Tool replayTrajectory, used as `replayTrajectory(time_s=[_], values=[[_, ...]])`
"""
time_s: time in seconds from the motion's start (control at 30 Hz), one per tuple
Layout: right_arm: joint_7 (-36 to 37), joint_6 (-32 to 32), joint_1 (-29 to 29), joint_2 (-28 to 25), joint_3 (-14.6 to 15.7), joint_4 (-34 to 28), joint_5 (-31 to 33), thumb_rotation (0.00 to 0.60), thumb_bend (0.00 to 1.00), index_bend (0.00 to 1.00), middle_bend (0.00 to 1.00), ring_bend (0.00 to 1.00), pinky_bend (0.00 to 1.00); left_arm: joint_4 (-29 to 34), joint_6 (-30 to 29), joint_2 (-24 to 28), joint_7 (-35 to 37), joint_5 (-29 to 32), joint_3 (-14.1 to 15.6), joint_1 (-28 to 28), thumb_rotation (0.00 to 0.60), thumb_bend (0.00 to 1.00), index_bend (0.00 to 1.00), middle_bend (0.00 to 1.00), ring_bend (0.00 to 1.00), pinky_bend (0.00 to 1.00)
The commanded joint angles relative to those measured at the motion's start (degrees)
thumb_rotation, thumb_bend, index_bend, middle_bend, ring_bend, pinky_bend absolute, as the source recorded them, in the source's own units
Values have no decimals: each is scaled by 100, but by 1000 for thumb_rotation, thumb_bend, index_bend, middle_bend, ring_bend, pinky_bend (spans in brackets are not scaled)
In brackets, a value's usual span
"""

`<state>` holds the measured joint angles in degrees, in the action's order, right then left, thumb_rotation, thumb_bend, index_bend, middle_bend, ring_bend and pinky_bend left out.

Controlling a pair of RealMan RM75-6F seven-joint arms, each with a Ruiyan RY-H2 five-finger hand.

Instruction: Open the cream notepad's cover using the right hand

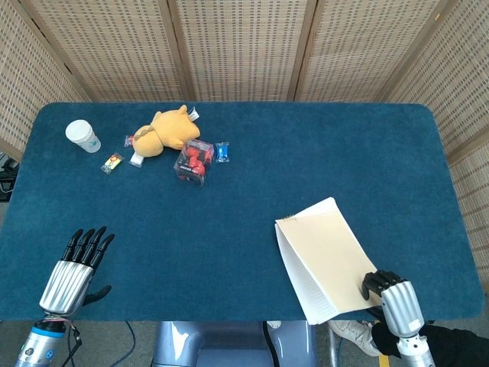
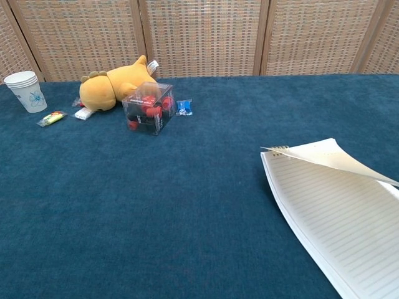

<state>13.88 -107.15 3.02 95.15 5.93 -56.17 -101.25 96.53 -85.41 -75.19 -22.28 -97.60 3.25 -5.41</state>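
From the head view, the right hand [image 1: 391, 294] pinches the near right corner of the cream notepad's cover [image 1: 328, 256], the notepad [image 1: 302, 284] running far-left from it; the left hand [image 1: 74, 267] hovers open, well apart at near left. From the chest view, the cover [image 2: 330, 159] stands lifted off the lined pages [image 2: 336, 218] at near right, hinged along its far-left edge, neither hand showing.

Cream notepad [image 2: 336, 212]: right and lower part cut off by chest view's edge; raised cover [image 2: 330, 159] runs out of frame on right, so its held corner unseen there.

Right hand [image 1: 396, 302]: fingers [image 1: 374, 281] curled over notepad's near corner in head view, contact point under cover hidden; forearm cut off at bottom edge. Absent from chest view.

Left hand [image 1: 70, 271]: wrist cut off at bottom edge, far left of notepad.

Small wrapped items [image 1: 113, 162], well left of notepad beside plush toy [image 1: 162, 130]: too small to identify. Contents of clear box [image 2: 148, 108]: red and dark pieces, kind unclear.
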Motion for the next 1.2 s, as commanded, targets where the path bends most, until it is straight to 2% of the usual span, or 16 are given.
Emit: replayTrajectory(time_s=[0.03,0.3,0.57,0.9,1.1,1.2], values=[[106,-67,-80,-46,28,38,-9,600,616,786,741,616,714,0,3,0,-6,-3,1,0,600,0,0,0,0,0],[190,-223,-189,-82,47,108,-127,600,616,786,743,617,715,16,-4,0,-11,-9,-2,6,600,0,0,0,0,0],[-49,-58,72,-122,-150,-203,-234,600,616,785,745,619,715,20,10,9,9,15,-18,1,600,1,0,0,0,0],[-892,486,815,-556,-752,-1196,-310,600,615,785,745,619,715,2,59,24,70,111,-67,-23,600,0,0,0,0,0],[-1387,1077,1323,-906,-1296,-1921,-37,600,614,785,745,619,715,-8,128,18,68,191,-83,-45,600,0,0,0,0,0],[-1556,1342,1509,-994,-1470,-2137,102,600,614,785,745,619,715,25,125,27,6,180,-76,-42,600,0,0,0,0,0]])
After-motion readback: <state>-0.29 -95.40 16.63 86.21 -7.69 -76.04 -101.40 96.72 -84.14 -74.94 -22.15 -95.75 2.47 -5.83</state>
